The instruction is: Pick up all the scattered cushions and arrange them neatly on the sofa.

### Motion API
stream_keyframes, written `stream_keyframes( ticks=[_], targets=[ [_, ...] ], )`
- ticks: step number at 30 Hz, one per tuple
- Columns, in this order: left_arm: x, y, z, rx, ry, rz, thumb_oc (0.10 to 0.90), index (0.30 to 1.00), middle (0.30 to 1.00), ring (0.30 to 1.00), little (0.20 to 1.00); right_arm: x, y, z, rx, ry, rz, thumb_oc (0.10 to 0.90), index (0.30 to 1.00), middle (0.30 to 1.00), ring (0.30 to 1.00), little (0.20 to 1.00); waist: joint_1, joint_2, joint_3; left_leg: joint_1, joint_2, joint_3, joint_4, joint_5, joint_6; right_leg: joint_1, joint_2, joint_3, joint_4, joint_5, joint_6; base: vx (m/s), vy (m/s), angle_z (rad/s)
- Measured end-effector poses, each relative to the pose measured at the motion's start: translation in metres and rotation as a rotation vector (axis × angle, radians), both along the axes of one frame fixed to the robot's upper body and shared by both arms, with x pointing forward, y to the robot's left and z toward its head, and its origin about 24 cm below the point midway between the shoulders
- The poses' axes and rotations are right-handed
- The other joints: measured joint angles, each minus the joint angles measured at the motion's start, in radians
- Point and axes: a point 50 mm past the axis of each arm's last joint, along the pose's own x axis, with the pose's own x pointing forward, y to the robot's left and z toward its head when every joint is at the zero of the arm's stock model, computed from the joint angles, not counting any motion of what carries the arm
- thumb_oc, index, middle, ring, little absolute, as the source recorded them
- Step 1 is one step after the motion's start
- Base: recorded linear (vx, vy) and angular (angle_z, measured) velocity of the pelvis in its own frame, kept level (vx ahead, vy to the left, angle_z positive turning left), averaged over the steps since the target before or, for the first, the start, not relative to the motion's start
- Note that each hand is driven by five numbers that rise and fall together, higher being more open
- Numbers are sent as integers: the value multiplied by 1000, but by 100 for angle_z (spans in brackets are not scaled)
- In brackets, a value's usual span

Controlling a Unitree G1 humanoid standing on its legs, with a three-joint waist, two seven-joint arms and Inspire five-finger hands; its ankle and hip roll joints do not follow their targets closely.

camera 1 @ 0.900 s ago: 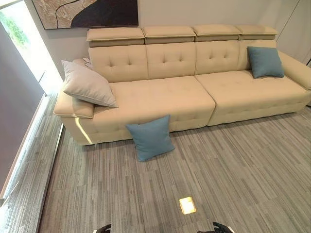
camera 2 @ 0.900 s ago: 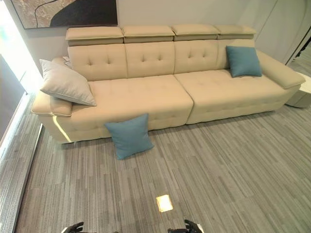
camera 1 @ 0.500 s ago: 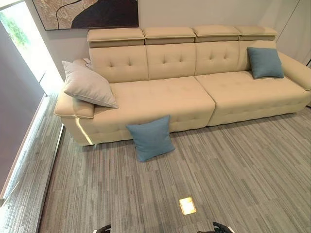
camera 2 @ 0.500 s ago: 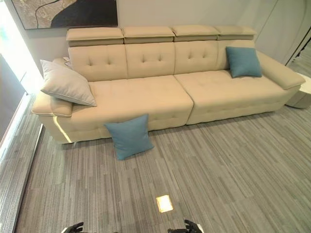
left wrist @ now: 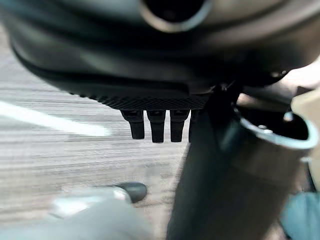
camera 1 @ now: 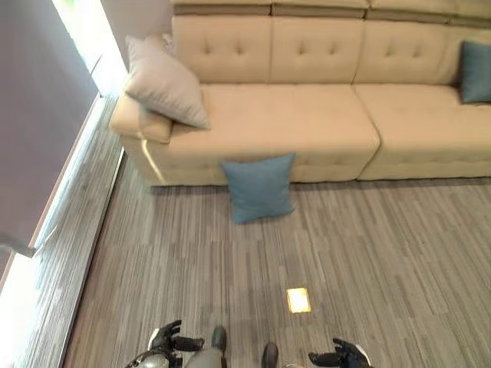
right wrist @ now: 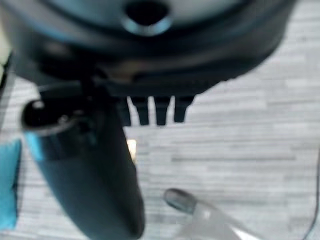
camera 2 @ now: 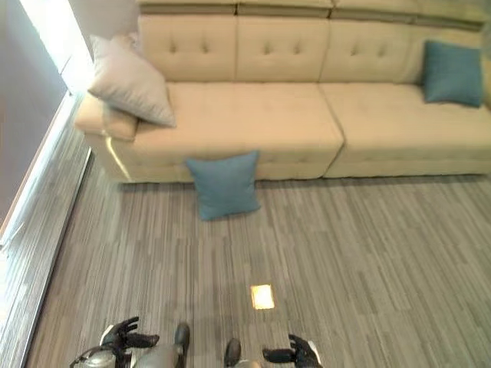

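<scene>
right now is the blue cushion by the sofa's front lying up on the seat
No, the blue cushion stands on the floor, leaning against the sofa front.

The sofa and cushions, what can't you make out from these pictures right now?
- The sofa: its right end is cut off by both eye views' right edges, and its headrests by the top edges.
- The blue cushion on the sofa: cropped by the left eye view's right edge.
- The blue cushion on the floor: its back, as it leans on the sofa front.
- The left hand and right hand: low at the edge, holding nothing.
</scene>
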Motion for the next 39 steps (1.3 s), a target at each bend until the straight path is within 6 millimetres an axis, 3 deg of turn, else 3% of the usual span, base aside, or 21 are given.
stream_keyframes(
  ticks=[2,7,8,12,15,16,17,18,19,20,22,23,25,27,28,30,31,33,34,37,39],
  targets=[
    [0,0,0,-3,-2,8,800,900,900,900,900,0,-4,1,-17,0,-6,800,900,900,900,900,2,2,3,13,33,44,-83,-2,2,12,3,-10,0,-17,4,171,77,24],
    [-6,-1,-2,-8,11,17,800,900,900,900,900,-2,-7,1,-26,5,-13,800,900,900,900,900,7,20,-2,62,50,50,-206,12,-3,19,13,17,8,-35,34,206,165,-17],
    [-14,0,-5,-9,35,22,800,900,900,900,900,-3,-5,0,-24,11,-11,800,900,900,900,900,9,23,-9,119,45,56,-270,54,68,23,8,43,25,-39,64,100,131,-59],
    [-13,3,-3,1,29,15,800,900,900,900,900,-3,4,-2,-3,13,6,800,900,900,900,900,5,3,-20,150,-1,100,-279,28,113,-17,-51,47,106,-63,103,121,178,-34],
    [-16,3,-4,0,40,18,800,900,900,900,900,6,5,1,-2,-13,20,800,900,900,900,900,5,35,-18,203,5,135,-299,4,136,-93,-77,45,327,-92,147,106,167,-38],
    [-15,4,-4,5,38,17,800,900,900,900,900,7,7,1,-4,-16,38,800,900,900,900,900,0,44,-15,229,3,135,-293,-18,149,-157,-102,48,506,-100,158,74,107,3],
    [-12,5,-3,7,29,14,800,900,900,900,900,6,8,1,-5,-14,54,800,900,900,900,900,0,41,-16,253,-13,135,-292,-42,163,-223,-139,49,664,-100,169,242,121,7],
    [-13,5,-3,8,28,14,800,900,900,900,900,6,8,1,-4,-16,53,800,900,900,900,900,3,34,-21,261,-23,138,-292,-41,164,-231,-160,55,704,-117,179,277,56,-4],
    [-12,7,-2,14,25,15,800,900,900,900,900,6,9,1,-3,-16,61,800,900,900,900,900,5,36,-24,276,-35,122,-300,-70,192,-255,-157,45,687,-147,187,380,27,-13],
    [-16,8,-3,16,39,23,800,900,900,900,900,10,10,2,-3,-25,65,800,900,900,900,900,3,37,-23,282,-34,123,-301,-71,195,-260,-152,46,664,-166,174,342,-115,-18],
    [-25,8,-6,18,76,21,800,900,900,900,900,17,11,5,-5,-52,78,800,900,900,900,900,-5,46,-19,303,-34,137,-308,-74,170,-276,-134,9,484,-167,166,295,-115,-7],
    [-31,9,-8,24,100,19,800,900,900,900,900,16,12,5,-5,-51,90,800,900,900,900,900,-11,38,-22,312,-37,141,-308,-79,159,-293,-121,7,339,-124,179,170,-55,2],
    [-35,10,-9,25,114,23,800,900,900,900,900,17,13,5,-4,-57,92,800,900,900,900,900,-21,32,-22,323,-42,135,-308,-89,150,-313,-114,32,258,-58,184,205,-97,18],
    [-42,10,-10,25,128,27,800,900,900,900,900,17,13,5,-2,-56,91,800,900,900,900,900,-31,26,-24,343,-42,123,-309,-102,136,-318,-112,27,236,-10,171,245,-153,28],
    [-46,10,-11,24,137,28,800,900,900,900,900,13,13,3,-4,-41,92,800,900,900,900,900,-25,19,-32,368,-36,100,-308,-139,121,-294,-97,41,234,33,127,268,-264,32],
    [-51,4,-13,10,150,24,800,900,900,900,900,7,9,2,-11,-27,84,800,900,900,900,900,-29,33,-44,377,-5,63,-293,-148,94,-261,-63,36,221,68,79,173,-260,58],
    [-47,1,-14,4,144,15,800,900,900,900,900,1,7,1,-11,-13,66,800,900,900,900,900,-28,44,-46,356,30,36,-222,-168,69,-217,-37,12,175,49,73,57,-196,68],
    [-42,1,-12,2,128,4,800,900,900,900,900,0,6,0,-11,-10,61,800,900,900,900,900,-22,21,-46,289,37,23,-90,-169,52,-173,-29,-7,107,61,57,63,-170,51],
    [-32,8,-8,14,92,22,800,900,900,900,900,-1,4,0,-16,-5,60,800,900,900,900,900,-18,-11,-43,190,35,23,104,-182,38,-134,-29,-19,50,99,4,106,-129,25],
    [-22,6,-6,11,62,9,800,900,900,900,900,7,-7,5,-43,-23,47,800,900,900,900,900,-17,-9,-37,110,68,22,269,-183,15,-82,1,-17,8,72,-45,132,-67,2],
    [-15,5,-3,8,33,1,800,900,900,900,900,12,-8,7,-41,-35,38,800,900,900,900,900,-24,-8,-26,76,57,23,218,-186,18,-55,16,-18,1,32,-50,277,-17,-1]
  ],
)
